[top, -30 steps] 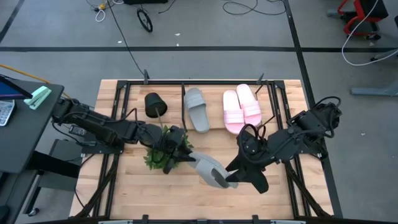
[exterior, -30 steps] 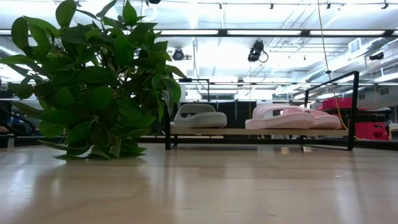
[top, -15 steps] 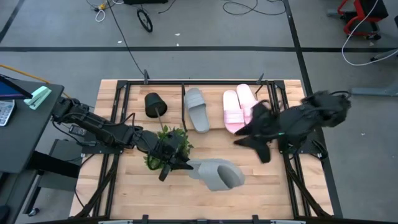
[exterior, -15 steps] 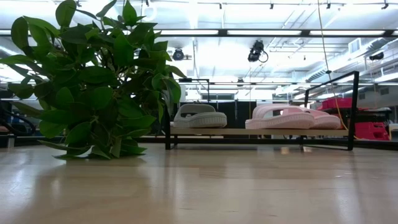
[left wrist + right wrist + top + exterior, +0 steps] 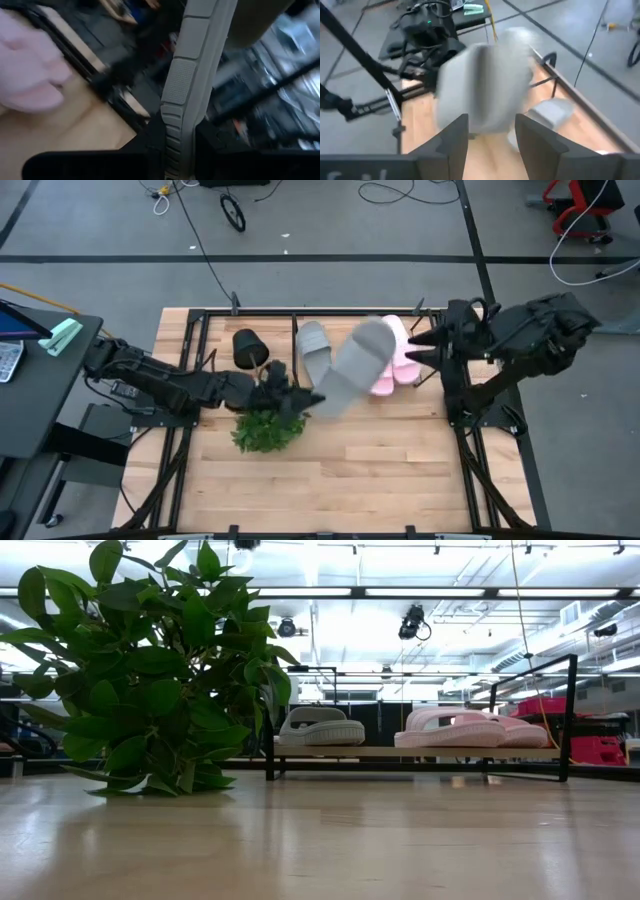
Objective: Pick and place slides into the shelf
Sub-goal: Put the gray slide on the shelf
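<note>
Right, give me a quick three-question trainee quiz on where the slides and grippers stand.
1. True or false: the right gripper is shut on something.
2. How many slides lie on the shelf? A two, B three, C four.
3. Fill in: the left gripper grips the lifted slide, whose colour is ___.
Key: 1 false; 2 B; 3 grey.

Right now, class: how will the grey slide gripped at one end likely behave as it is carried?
The grey slide, clamped by the left gripper at one end, sticks out unsupported without visibly drooping: probably fairly stiff and light. Held so far off-centre, it may pivot or swing.
</note>
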Robot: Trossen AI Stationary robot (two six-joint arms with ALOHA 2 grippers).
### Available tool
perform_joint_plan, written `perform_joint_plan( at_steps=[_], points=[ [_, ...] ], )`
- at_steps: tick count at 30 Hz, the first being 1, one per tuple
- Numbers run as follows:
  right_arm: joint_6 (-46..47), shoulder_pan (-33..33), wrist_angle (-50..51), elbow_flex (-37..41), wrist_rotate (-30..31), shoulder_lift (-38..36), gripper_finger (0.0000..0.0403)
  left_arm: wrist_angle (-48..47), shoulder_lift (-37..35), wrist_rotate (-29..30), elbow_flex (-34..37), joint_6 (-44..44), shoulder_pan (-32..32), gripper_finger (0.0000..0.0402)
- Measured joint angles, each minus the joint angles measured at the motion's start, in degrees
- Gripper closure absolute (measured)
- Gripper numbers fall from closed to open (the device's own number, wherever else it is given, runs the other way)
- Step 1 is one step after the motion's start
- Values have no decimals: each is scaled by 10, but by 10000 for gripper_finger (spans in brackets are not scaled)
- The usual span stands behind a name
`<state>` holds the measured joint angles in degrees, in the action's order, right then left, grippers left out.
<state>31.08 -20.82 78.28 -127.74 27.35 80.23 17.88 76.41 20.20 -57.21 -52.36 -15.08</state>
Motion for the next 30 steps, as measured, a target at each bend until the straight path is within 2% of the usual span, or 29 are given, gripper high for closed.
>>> perform_joint_plan(
  at_steps=[5,11,15,19,22,26,30],
  points=[
    [-132,42,0,0,-53,-12,238,51,37,28,0,-62,39,344],
    [-260,134,0,0,-119,-11,239,198,125,64,0,-109,57,345],
    [-308,228,0,0,-207,-9,242,273,170,98,0,-117,55,345],
    [-340,319,0,0,-304,3,245,286,192,137,0,-131,45,345],
    [-365,358,0,0,-360,22,245,287,193,161,0,-134,40,345],
    [-432,360,0,0,-365,57,245,289,193,194,0,-131,44,345],
    [-466,349,-1,0,-312,96,245,291,193,202,0,-142,55,344]
  ],
)
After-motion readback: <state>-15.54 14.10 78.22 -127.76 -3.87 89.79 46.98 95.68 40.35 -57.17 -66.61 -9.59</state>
